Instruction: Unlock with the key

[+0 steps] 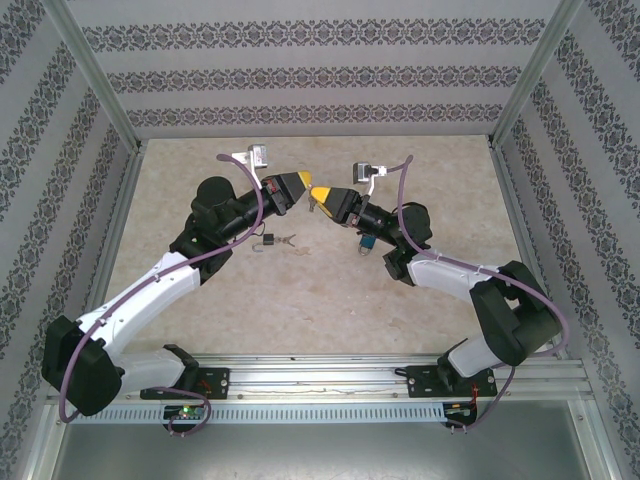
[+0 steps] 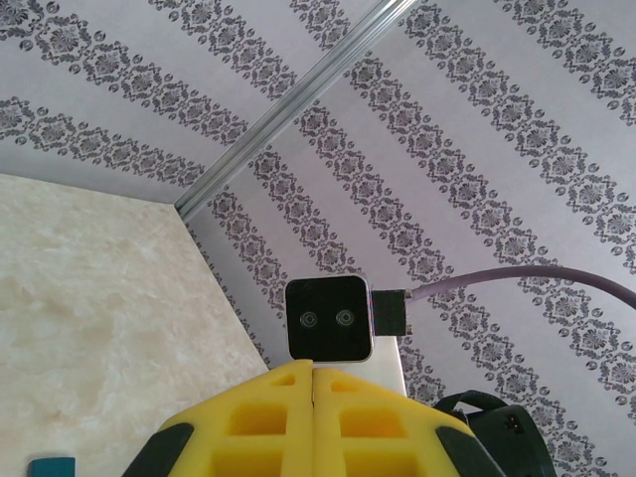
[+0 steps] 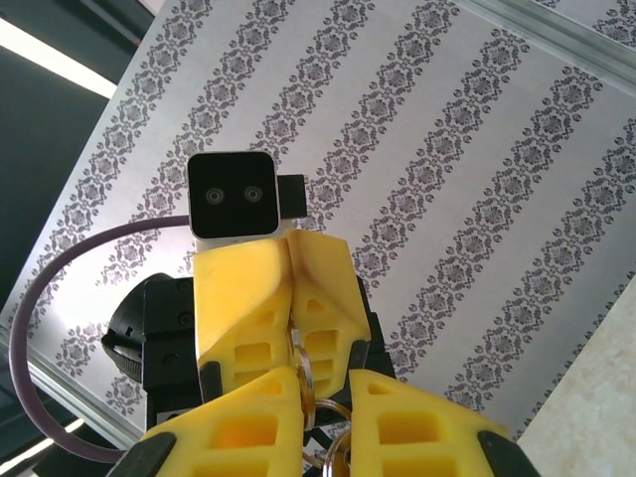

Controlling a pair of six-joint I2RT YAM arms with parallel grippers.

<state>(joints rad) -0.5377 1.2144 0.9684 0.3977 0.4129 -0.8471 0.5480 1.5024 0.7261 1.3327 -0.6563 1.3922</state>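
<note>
Right gripper (image 3: 323, 386), key ring (image 3: 302, 370), left gripper (image 3: 294, 323)

Key ring (image 3: 316, 393) between fingers (image 3: 248, 437); apparent small padlock (image 1: 266, 240) on table (image 1: 430, 180).

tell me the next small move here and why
Probably ease the right pincer back a little from the left pincer. Its fingers look part open around the key ring, tip to tip with the shut left pincer, and the padlock lies on the table below.
</note>
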